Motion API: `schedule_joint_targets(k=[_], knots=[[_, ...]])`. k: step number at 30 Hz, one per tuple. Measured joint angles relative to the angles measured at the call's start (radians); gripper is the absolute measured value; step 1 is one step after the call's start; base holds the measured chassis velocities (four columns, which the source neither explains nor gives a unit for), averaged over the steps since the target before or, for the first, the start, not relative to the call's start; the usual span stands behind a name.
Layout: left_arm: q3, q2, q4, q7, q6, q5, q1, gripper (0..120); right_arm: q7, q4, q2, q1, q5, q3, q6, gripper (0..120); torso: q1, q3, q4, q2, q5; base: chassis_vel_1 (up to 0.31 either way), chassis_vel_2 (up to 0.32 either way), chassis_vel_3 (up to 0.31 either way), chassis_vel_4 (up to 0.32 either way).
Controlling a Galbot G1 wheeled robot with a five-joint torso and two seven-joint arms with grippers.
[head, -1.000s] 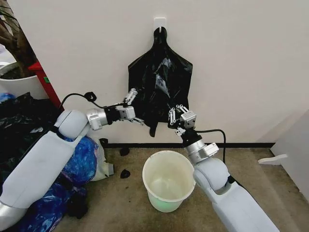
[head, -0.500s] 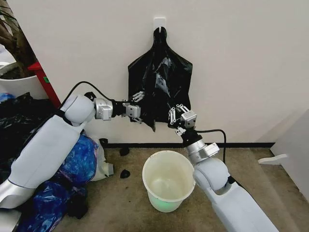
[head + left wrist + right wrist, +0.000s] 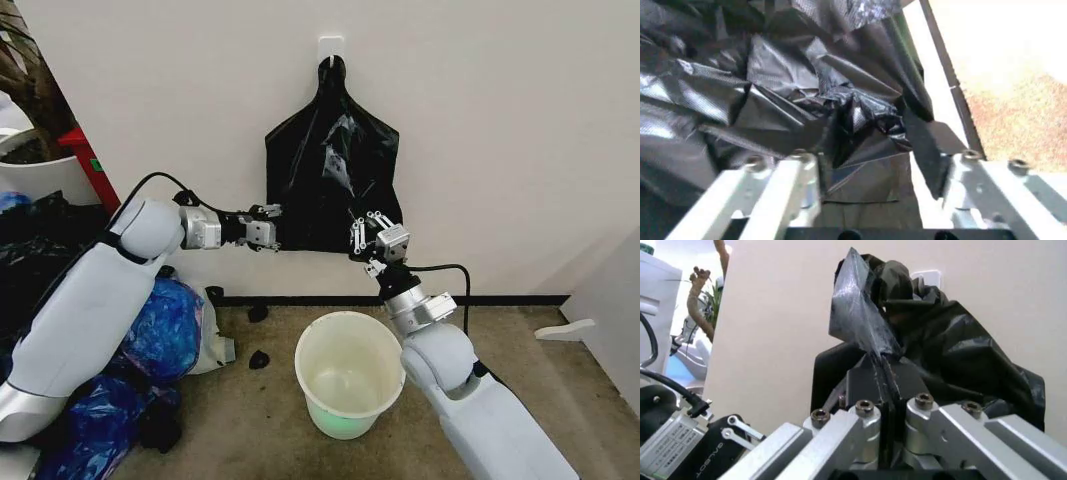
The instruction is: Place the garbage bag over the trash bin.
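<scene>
Fingers of my right gripper [image 3: 362, 236] are pressed together on the garbage bag [image 3: 330, 170], pinching its lower right corner; the right wrist view shows film clamped between the pads. Left gripper [image 3: 266, 228] sits at the bag's lower left edge, fingers spread around a black fold. Bag hangs from a wall hook [image 3: 331, 46]. Trash bin [image 3: 349, 374] stands on the floor below the bag.
</scene>
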Motion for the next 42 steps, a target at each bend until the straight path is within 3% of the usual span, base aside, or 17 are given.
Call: schedule_joint_targets(k=[3,7,10,17,20,24,28,30,32,35,38,40,42], knots=[[-0.005,-0.001,0.001,-0.002,0.012,-0.033,0.011,25,-0.001,0.001,-0.001,-0.001,0.000,-0.002,0.000,0,0.000,0.000,-0.0001,0.000,0.0000,0.000,0.000,0.000,0.000],[-0.019,0.001,0.001,-0.016,0.049,-0.156,0.032,11,-0.005,0.001,-0.003,-0.009,0.000,-0.004,0.002,0,0.000,0.000,-0.0002,0.000,0.0001,0.000,0.000,0.000,0.000],[-0.054,0.002,-0.004,-0.068,0.087,-0.327,0.074,0,-0.006,0.001,-0.003,-0.014,0.000,-0.004,0.005,0,0.000,0.000,0.0000,0.000,0.0000,0.000,0.000,0.000,0.000],[-0.131,-0.002,-0.045,-0.224,0.104,-0.672,0.215,0,-0.006,0.001,-0.002,-0.020,0.002,0.001,0.011,0,0.000,0.000,-0.0001,0.000,0.0001,0.000,0.000,0.000,0.000],[-0.157,-0.018,-0.074,-0.283,0.067,-0.904,0.326,0,-0.006,0.001,-0.001,-0.025,0.013,0.002,0.015,0,0.000,0.000,0.0003,0.000,-0.0001,0.000,0.000,0.000,0.000],[-0.161,-0.038,-0.080,-0.295,0.009,-1.024,0.398,0,-0.007,0.008,0.000,-0.031,0.064,-0.002,0.017,0,0.000,0.000,-0.0001,0.000,-0.0003,0.000,0.000,0.000,0.000],[-0.155,-0.041,-0.073,-0.304,-0.071,-1.022,0.422,0,-0.009,0.022,-0.001,-0.036,0.130,-0.011,0.017,0,0.000,0.000,0.0000,0.000,0.0000,0.000,0.000,0.000,0.000],[-0.153,-0.034,-0.073,-0.308,-0.137,-0.952,0.425,0,-0.013,0.030,-0.001,-0.038,0.166,-0.016,0.015,0,0.000,0.000,-0.0001,0.000,0.0000,0.000,0.000,0.000,0.000],[-0.156,-0.022,-0.074,-0.307,-0.198,-0.862,0.416,8,-0.019,0.034,0.000,-0.040,0.179,-0.019,0.015,0,0.000,0.000,-0.0001,0.000,-0.0001,0.000,0.000,0.000,0.000],[-0.164,-0.006,-0.086,-0.303,-0.232,-0.793,0.401,15,-0.027,0.036,0.000,-0.043,0.179,-0.020,0.015,0,0.000,0.000,-0.0001,0.000,0.0003,0.000,0.000,0.000,0.000],[-0.171,0.017,-0.115,-0.302,-0.246,-0.738,0.376,30,-0.031,0.041,0.001,-0.047,0.178,-0.020,0.016,0,0.000,0.000,-0.0001,0.000,0.0002,0.000,0.000,0.000,0.000],[-0.173,0.026,-0.126,-0.301,-0.247,-0.724,0.367,30,-0.032,0.043,0.002,-0.048,0.177,-0.020,0.016,0,0.000,0.000,-0.0001,0.000,0.0002,0.000,0.000,0.000,0.000],[-0.176,0.042,-0.149,-0.301,-0.245,-0.695,0.350,41,-0.033,0.046,0.003,-0.049,0.175,-0.019,0.016,0,0.000,0.000,-0.0002,0.000,0.0001,0.000,0.000,0.000,0.000]])
